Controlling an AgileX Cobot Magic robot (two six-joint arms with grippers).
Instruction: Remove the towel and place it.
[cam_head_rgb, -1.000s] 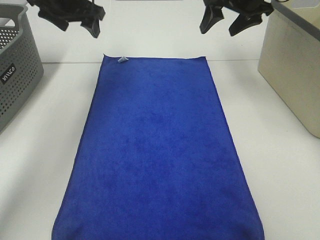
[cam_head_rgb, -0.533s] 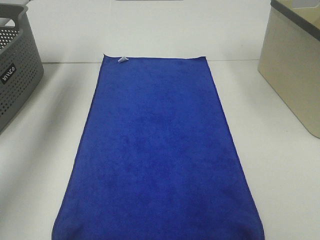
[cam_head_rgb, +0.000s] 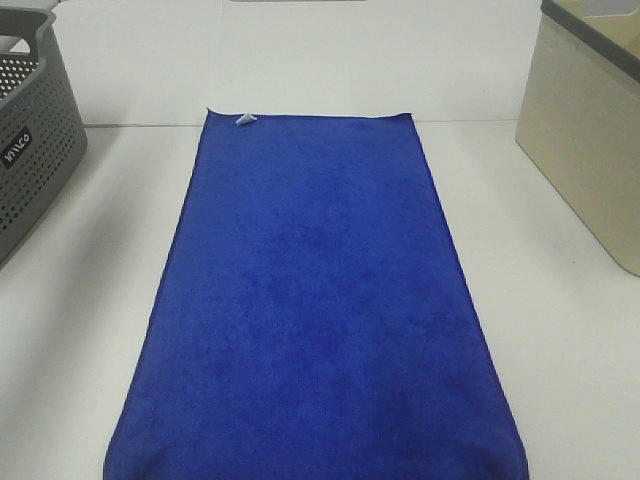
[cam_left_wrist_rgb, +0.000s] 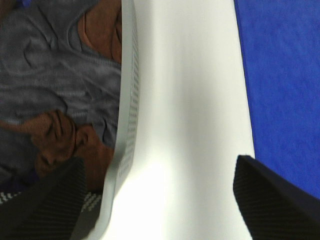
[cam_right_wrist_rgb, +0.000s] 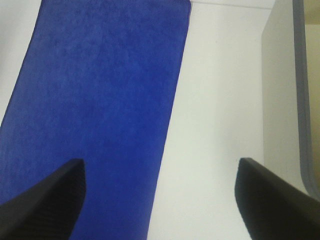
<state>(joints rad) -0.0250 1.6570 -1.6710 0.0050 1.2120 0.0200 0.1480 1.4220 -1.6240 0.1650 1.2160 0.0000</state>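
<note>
The royal-blue towel (cam_head_rgb: 315, 300) lies flat and spread out lengthwise on the white table (cam_head_rgb: 560, 350), with its small white tag (cam_head_rgb: 245, 120) at the far left corner. Neither gripper shows in the exterior high view. In the left wrist view my left gripper (cam_left_wrist_rgb: 160, 210) is open and empty, high above the bare table between the grey basket (cam_left_wrist_rgb: 125, 100) and the towel's edge (cam_left_wrist_rgb: 280, 75). In the right wrist view my right gripper (cam_right_wrist_rgb: 160, 205) is open and empty, high above the towel's other long edge (cam_right_wrist_rgb: 100, 100).
A grey perforated basket (cam_head_rgb: 35, 150) stands at the left and holds grey and brown clothes (cam_left_wrist_rgb: 55, 85). A beige bin (cam_head_rgb: 590, 150) with a grey rim stands at the right and also shows in the right wrist view (cam_right_wrist_rgb: 282, 100).
Both grippers hung at the top of the exterior high view one second ago and have since moved up out of it. The towel has not moved.
</note>
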